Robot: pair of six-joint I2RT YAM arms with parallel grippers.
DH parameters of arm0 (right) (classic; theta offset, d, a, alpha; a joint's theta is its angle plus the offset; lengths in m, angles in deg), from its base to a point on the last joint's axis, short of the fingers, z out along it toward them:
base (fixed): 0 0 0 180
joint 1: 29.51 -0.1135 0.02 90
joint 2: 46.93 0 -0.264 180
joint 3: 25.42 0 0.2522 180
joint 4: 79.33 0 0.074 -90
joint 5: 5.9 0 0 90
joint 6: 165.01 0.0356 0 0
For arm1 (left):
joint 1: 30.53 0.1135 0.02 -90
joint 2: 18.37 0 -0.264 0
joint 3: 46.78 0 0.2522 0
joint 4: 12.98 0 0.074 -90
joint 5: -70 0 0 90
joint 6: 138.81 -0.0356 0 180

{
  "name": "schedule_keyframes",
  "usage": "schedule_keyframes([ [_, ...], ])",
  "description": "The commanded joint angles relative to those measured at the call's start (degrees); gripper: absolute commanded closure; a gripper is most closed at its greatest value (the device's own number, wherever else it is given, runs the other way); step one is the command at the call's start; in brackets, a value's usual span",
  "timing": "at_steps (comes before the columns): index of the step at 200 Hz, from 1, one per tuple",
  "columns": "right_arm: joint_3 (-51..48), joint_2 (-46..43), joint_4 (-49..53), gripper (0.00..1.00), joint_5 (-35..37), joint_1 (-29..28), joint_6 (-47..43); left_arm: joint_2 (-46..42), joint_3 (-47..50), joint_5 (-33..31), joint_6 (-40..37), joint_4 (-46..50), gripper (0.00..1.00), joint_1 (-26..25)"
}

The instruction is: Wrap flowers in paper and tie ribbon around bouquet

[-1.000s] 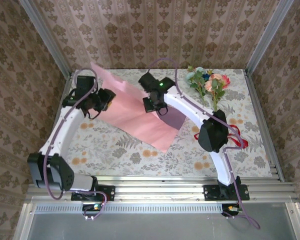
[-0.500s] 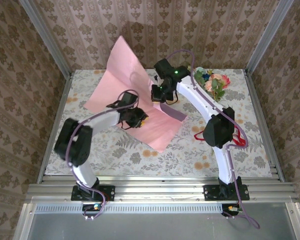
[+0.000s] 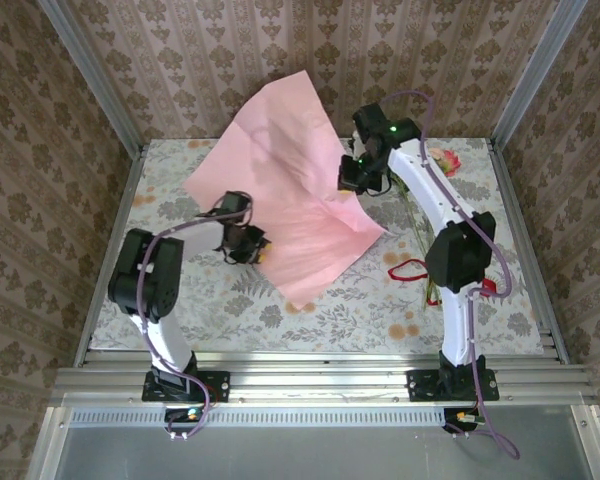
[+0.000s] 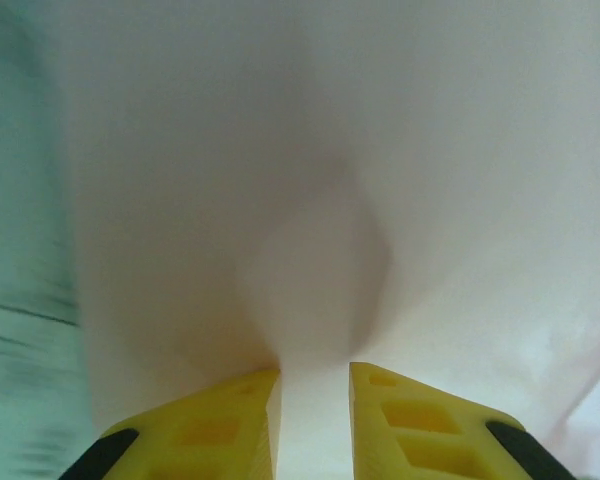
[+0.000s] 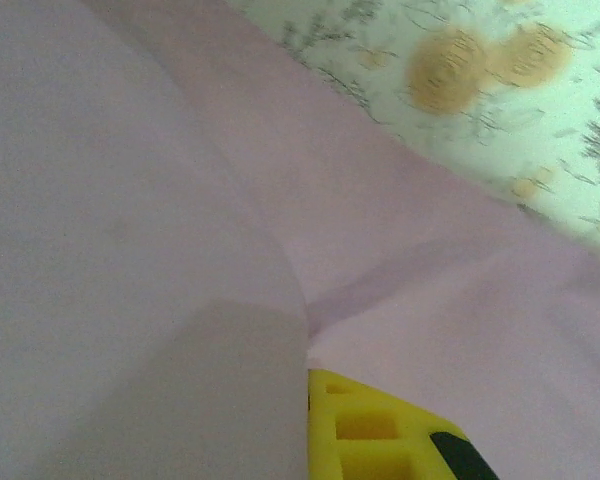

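The left gripper (image 3: 252, 247) is nearly shut. Its yellow fingers (image 4: 230, 425) are just over the near left edge of the paper (image 3: 290, 170). The right gripper (image 3: 354, 180) is closed tight on the paper's far right edge, up off the table (image 3: 180, 295). The paper hangs between the two like a big pink sheet, with its top corner high against the back wall. The flowers (image 3: 443, 160) lie just behind the right arm, near the far right corner. The red ribbon (image 3: 408, 270) lies on the table beside that arm.
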Motion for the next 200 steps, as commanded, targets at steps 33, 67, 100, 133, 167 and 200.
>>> schedule_keyframes([
  [33, -27.5, -14.05, -8.33, 1.0, -4.56, -2.24, 2.82, -0.05, -1.06, -1.97, -16.17, 11.91, 0.77, 15.13],
  [67, -47.59, -22.14, -18.93, 1.0, -5.41, -7.38, 11.58, 6.55, -9.95, -2.03, -23.35, 15.0, 0.77, 20.53],
  [100, -56.99, -23.01, -23.41, 0.68, -6.03, -13.56, 17.25, 12.69, -19.79, 3.26, -29.54, 12.14, 0.79, 20.46],
  [133, -54.09, -28.19, -16.88, 0.39, 3.97, -12.38, 14.27, 3.83, -21.81, -2.89, -30.44, 15.67, 0.8, 15.18],
  [167, -49.55, -32.79, -11.62, 0.4, 13.82, -11.74, 11.71, -10.13, -11.78, -4.0, -24.15, 16.02, 0.75, 6.64],
  [200, -46.93, -29.15, -16.82, 0.52, 13.02, -11.56, 11.61, -12.73, -0.42, 1.92, -12.17, 8.22, 0.75, -2.99],
])
